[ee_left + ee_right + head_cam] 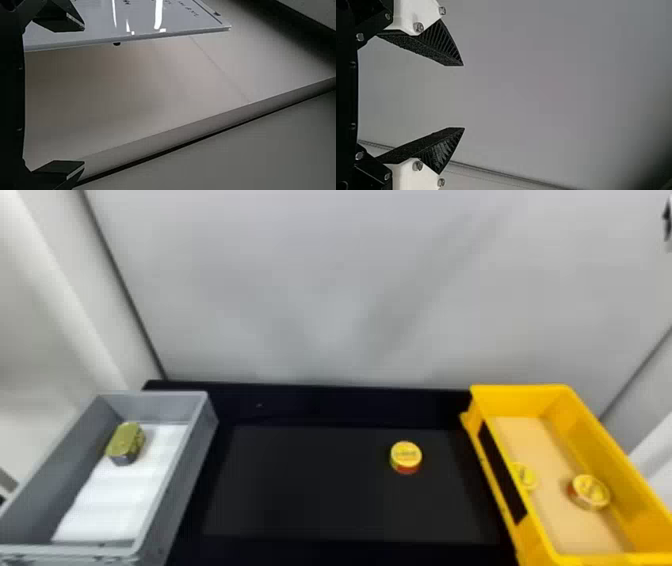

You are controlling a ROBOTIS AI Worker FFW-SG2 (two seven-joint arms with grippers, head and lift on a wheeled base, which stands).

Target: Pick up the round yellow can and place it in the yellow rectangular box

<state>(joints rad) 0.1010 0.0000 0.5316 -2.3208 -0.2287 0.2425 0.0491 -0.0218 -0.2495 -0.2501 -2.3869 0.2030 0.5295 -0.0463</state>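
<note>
Found fingers [439,47] of right gripper [464,96] standing open, with nothing between; noted left gripper [84,95] likewise parted and holding nothing. Judged at the opening step, with pickup yet to be made; calls next for bringing the right gripper above the round yellow can [406,456], straddling its curved side, then closing before any lift.

Recorded, near to far: at right, yellow rectangular box [585,415], apparently moulded plastic, smooth, long and open-topped; lined with a flat tan sheet [520,435] and containing two similar cans [590,491]; at left, grey box [182,470] of comparable shape, with a white liner [115,510] and an oblong gold-topped tin [125,440]; between boxes and closer to the yellow one, task can upright on the matte black worktop [325,490], squat, cylindrical, yellow-lidded, red low down; behind, smooth pale panel [320,290], faintly shadowed.
</note>
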